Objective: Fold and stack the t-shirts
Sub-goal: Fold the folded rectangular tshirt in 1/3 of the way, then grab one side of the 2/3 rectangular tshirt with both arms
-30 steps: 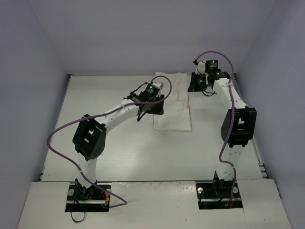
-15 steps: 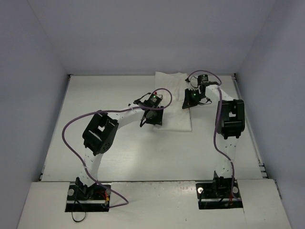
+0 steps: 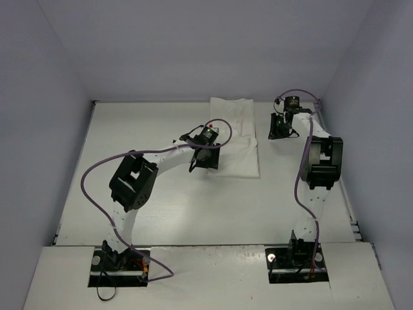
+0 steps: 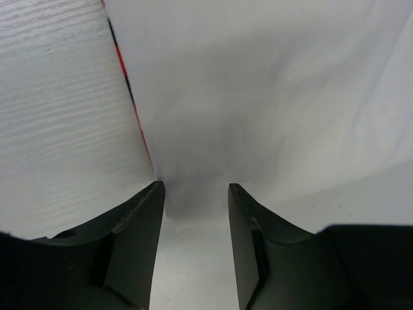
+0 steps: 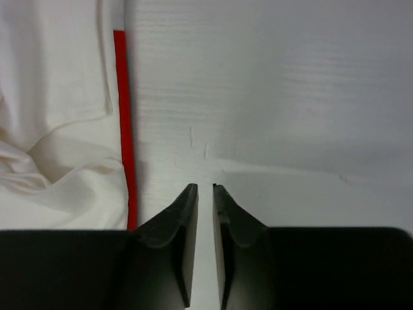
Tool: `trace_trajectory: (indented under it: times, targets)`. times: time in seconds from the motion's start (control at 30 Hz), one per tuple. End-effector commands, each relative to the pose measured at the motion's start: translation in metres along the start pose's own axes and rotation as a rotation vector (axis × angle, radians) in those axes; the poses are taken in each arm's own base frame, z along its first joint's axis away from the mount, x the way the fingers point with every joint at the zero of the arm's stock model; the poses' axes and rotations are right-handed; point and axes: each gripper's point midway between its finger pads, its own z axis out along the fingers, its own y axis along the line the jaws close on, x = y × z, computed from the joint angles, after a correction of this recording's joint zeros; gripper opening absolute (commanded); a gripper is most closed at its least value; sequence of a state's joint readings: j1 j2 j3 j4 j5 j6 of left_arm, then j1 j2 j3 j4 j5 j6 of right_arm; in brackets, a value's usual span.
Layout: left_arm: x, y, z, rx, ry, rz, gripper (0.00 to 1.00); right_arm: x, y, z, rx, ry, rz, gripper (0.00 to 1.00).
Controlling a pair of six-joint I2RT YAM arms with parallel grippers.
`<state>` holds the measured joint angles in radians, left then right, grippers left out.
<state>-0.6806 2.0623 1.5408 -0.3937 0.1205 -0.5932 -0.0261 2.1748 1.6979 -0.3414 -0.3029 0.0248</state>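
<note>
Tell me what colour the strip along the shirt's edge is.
Red strip on a white shirt, clearest in the right wrist view.

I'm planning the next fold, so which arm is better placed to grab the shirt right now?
Left. The left pincer is open right at the t-shirt edge, with cloth just ahead of its tips. The right pincer is shut over the table, beside the t-shirt.

Your top camera looks down from above and behind the arm bases and takes in the whole table from afar. Each wrist camera looks along its own fingers, close to the surface. The left gripper faces the t-shirt, and the right gripper faces bare table beside it. All three views share the t-shirt.
</note>
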Motion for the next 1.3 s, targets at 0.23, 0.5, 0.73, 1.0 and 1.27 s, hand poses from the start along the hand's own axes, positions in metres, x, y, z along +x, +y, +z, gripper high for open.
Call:
trace_trajectory:
  times: [0.23, 0.5, 0.73, 1.0, 1.27]
  targets:
    - [-0.010, -0.001, -0.082, -0.021, -0.090, -0.081, 0.49, 0.066, 0.055, -0.108, 0.084, -0.179, 0.234, 0.51]
    - [0.016, 0.013, -0.049, -0.062, -0.002, -0.110, 0.49, 0.122, 0.057, -0.102, 0.124, -0.186, 0.254, 0.64]
    - [0.023, 0.015, -0.029, -0.072, 0.037, -0.115, 0.49, 0.138, 0.058, -0.089, 0.102, -0.161, 0.252, 0.63]
    - [0.011, 0.009, -0.024, -0.037, 0.005, -0.118, 0.49, 0.148, 0.065, -0.068, 0.052, -0.112, 0.202, 0.62]
    - [0.001, 0.000, -0.032, 0.019, -0.043, -0.119, 0.49, 0.159, 0.069, -0.051, 0.034, -0.079, 0.183, 0.62]
